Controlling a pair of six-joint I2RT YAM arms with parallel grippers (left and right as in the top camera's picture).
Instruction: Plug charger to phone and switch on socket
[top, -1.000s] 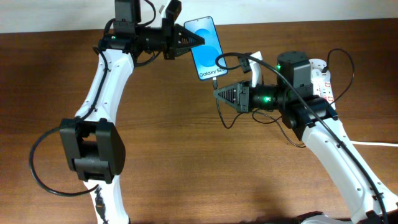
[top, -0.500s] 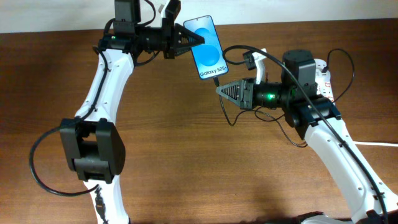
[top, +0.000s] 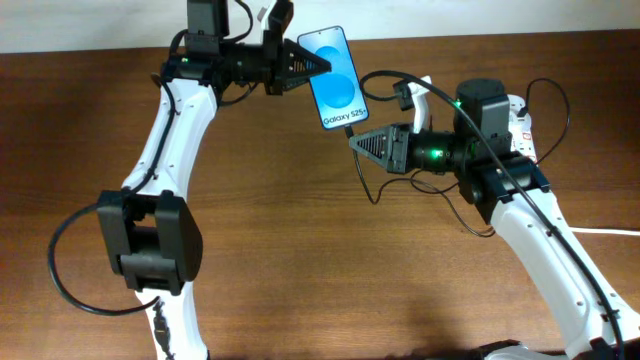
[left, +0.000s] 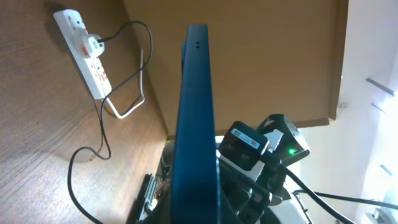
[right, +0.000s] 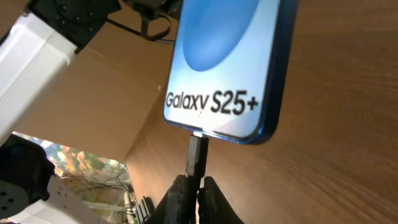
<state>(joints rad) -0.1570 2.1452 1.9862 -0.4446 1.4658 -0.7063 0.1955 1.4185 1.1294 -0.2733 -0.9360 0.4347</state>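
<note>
Your left gripper (top: 318, 65) is clamped on the Galaxy S25+ phone (top: 336, 76), holding it above the table (top: 300, 250). Your right gripper (right: 189, 186) is letting go of the charger plug (right: 197, 152) at its bottom port. The power strip (left: 84, 53) lies far right.

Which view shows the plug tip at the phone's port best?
The right wrist view: the plug tip meets the phone at its bottom edge, being let go by the right hand. Overhead shows it tiny; the left wrist view hides it.
</note>
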